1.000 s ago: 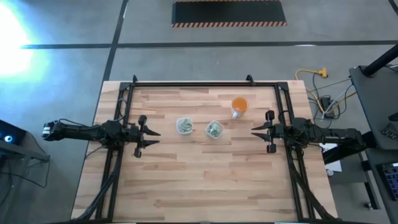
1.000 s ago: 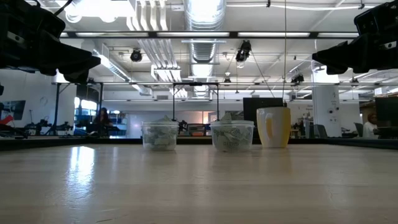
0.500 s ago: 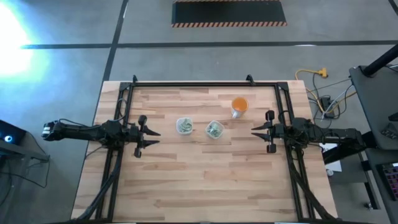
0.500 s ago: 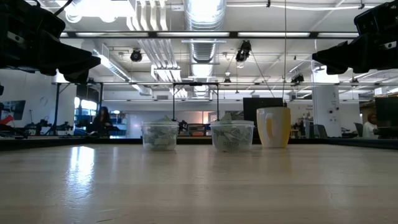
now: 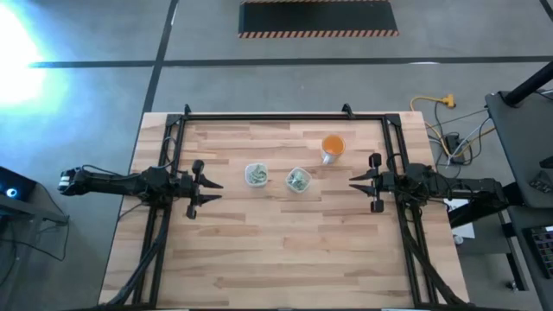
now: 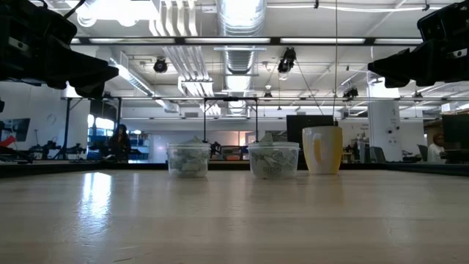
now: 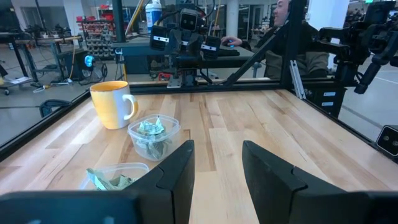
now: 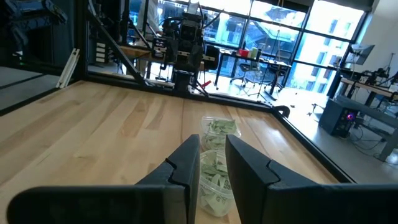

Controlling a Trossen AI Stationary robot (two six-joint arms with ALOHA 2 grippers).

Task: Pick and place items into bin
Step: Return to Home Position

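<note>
Two clear plastic cups (image 5: 256,175) (image 5: 298,180) stand on their bases mid-table, side by side. Each holds several tiny pale green-and-white pieces (image 7: 152,128) (image 8: 217,167). A yellow mug (image 5: 333,147) stands upright to their far right. My left gripper (image 5: 216,187) hovers open and empty left of the cups, pointing toward them; in its wrist view (image 7: 217,155) both clear cups lie ahead. My right gripper (image 5: 352,183) hovers open and empty to the right of the cups, its fingers (image 8: 186,158) a small gap apart.
A black frame rail (image 5: 276,118) runs along the table's far edge and down both sides under the arms. Bare wooden tabletop (image 5: 285,250) lies toward the near edge. A person sits beyond the table in the left wrist view (image 7: 283,18).
</note>
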